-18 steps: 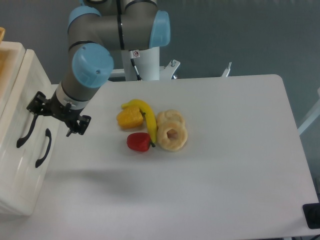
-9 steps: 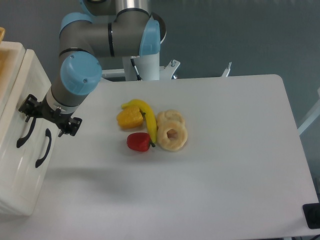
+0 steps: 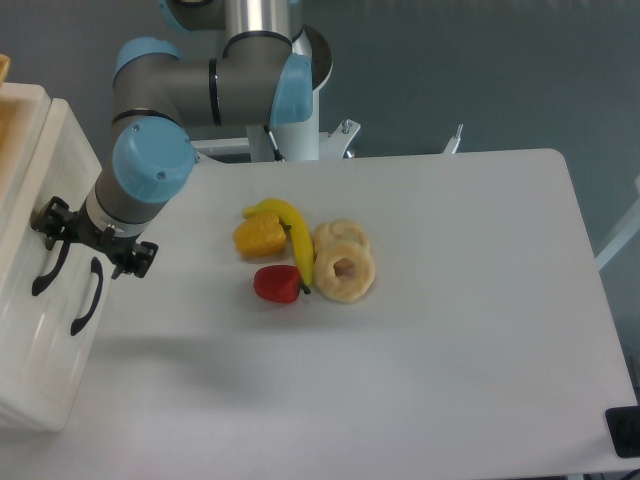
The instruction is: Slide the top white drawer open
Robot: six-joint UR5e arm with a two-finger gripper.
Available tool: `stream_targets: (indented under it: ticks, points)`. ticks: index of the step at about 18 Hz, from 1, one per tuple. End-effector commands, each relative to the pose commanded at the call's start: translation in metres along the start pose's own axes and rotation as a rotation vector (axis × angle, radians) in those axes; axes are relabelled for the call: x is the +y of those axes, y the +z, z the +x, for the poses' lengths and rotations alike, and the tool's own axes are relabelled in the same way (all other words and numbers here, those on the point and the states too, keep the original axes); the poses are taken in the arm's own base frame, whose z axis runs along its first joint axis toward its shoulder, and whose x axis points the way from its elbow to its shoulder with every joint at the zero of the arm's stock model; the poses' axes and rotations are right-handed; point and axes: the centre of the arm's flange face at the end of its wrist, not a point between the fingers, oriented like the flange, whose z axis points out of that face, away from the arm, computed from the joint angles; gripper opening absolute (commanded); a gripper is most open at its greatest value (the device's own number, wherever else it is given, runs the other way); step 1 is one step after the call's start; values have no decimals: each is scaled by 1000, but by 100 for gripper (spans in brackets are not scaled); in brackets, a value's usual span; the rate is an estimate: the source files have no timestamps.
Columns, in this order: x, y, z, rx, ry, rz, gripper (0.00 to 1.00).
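— Seen in the upper left of the frame: grey metal tubular robot arm [image 3: 190,80], thick round links, glossy finish.
— Capped at the joints with light-blue plastic discs; dark seam rings between segments.
— Mounted on a white upright post near the top centre, thin black cable alongside.
— Ending at left in a small black two-finger gripper [image 3: 88,242], angular, matte.

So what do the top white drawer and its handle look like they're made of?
The top white drawer looks like glossy cream-painted wood or moulded plastic, judging by the sheen on its panelled front. Its curved handle looks like black metal or plastic; which one isn't clear.
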Motion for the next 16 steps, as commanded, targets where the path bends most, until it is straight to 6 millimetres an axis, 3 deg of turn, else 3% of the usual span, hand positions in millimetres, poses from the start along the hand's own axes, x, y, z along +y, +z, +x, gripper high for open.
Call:
stream_targets:
  ticks: [16]
  points:
    - [-5,0,-13,-102,26,-5,100]
